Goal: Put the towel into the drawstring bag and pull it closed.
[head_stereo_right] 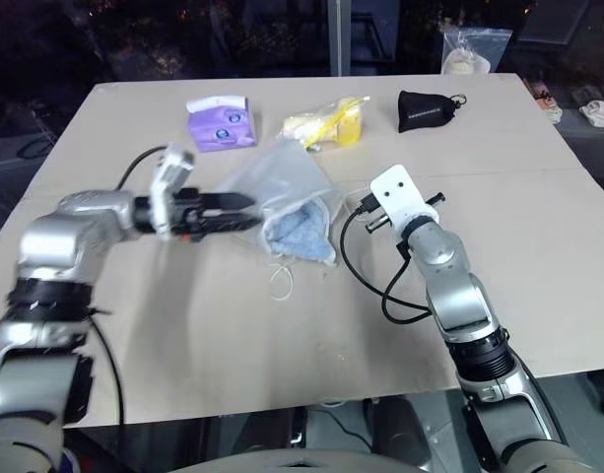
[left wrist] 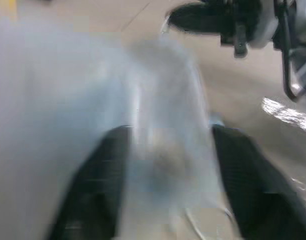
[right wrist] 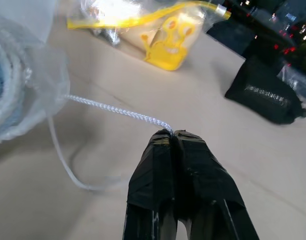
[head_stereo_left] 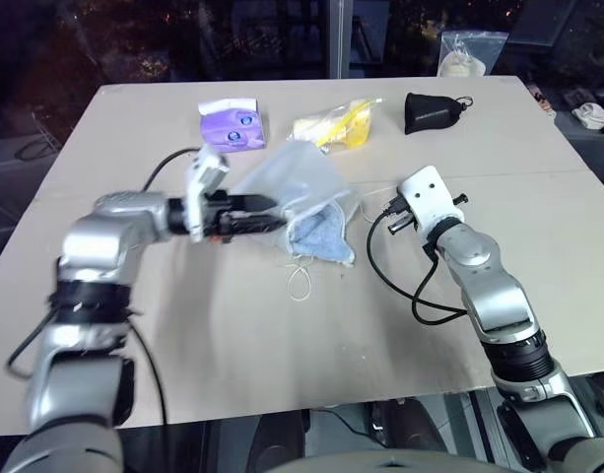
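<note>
Purple tissue pack (head_stereo_left: 231,125), yellow-filled bag (head_stereo_left: 337,122) (clear), black pouch (head_stereo_left: 433,111).

The near half of the tabletop (head_stereo_left: 282,365) lies bare, so I can pass there freely. Along the far edge, a purple tissue pack (head_stereo_left: 231,124), a clear bag with yellow contents (head_stereo_left: 336,122) and a black pouch (head_stereo_left: 432,111) block my way. The drawstring bag (head_stereo_left: 303,197) crowds the middle, a white cord (right wrist: 118,111) stretched tight beside it.

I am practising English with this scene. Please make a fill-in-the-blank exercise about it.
1. The towel lies inside the ____.
2. The right gripper's fingers are shut on a white ____.
3. The purple pack lies beside a plastic bag with ____ contents.
4. The left gripper's fingers stand ____ around the bag.

Missing words: bag; cord; yellow; open
</note>
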